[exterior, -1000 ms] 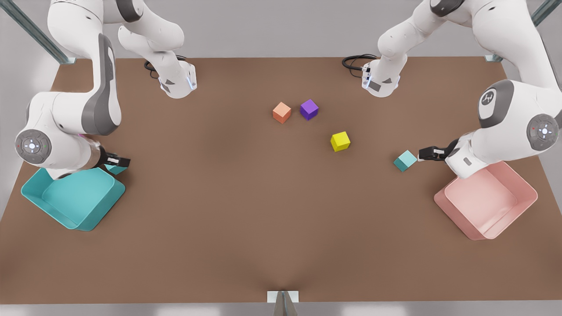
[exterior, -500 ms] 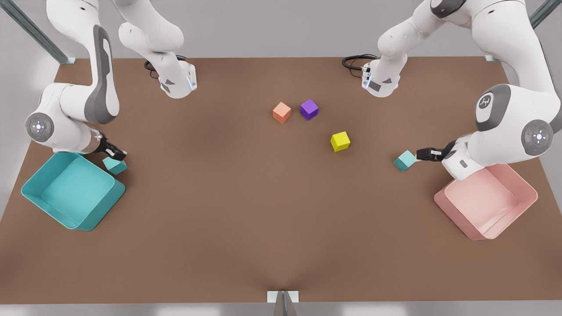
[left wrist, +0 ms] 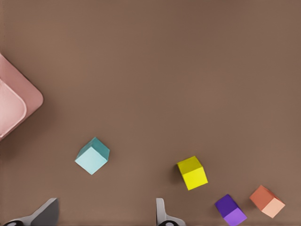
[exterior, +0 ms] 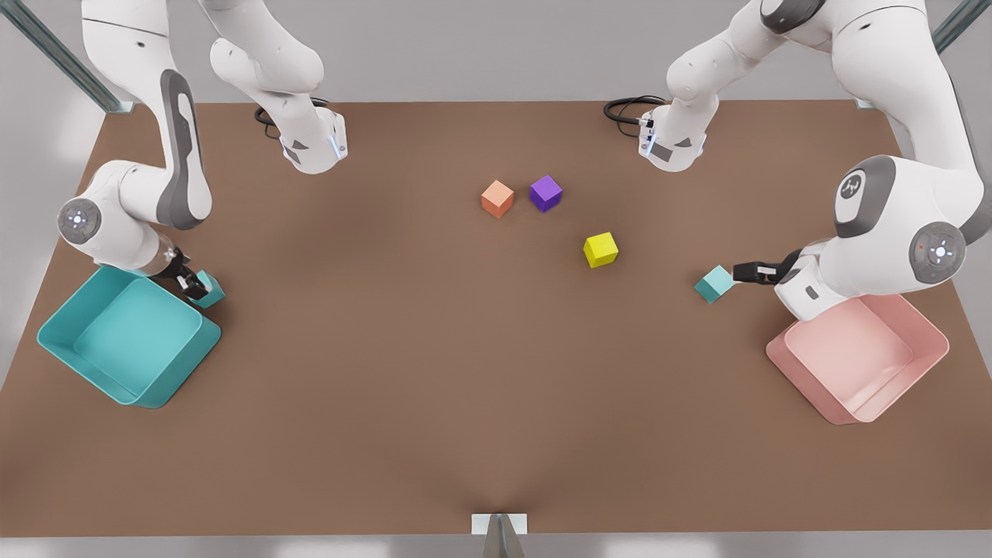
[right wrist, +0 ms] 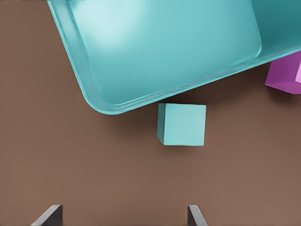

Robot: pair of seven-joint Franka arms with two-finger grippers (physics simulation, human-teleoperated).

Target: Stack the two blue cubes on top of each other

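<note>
Both spread open: left tool [exterior: 738,272] beside one blue cube [exterior: 714,283], right tool [exterior: 194,287] over other blue cube [right wrist: 182,124]; from right wrist, seemingly a magenta cube [right wrist: 287,73] by teal tray [right wrist: 84,66].

Cubes: six. Two blue cubes, one [exterior: 714,283] and another [exterior: 211,289]; one orange cube [exterior: 497,198]; one purple cube [exterior: 545,193]; one yellow cube [exterior: 601,249]; one magenta cube [right wrist: 284,75], partly hidden behind a tray. Trays: two, one teal tray [exterior: 180,373], one pink tray [exterior: 798,380]. Bench [exterior: 434,372]: one. Grippers: two, left gripper [exterior: 742,271], right gripper [exterior: 191,285].
</note>
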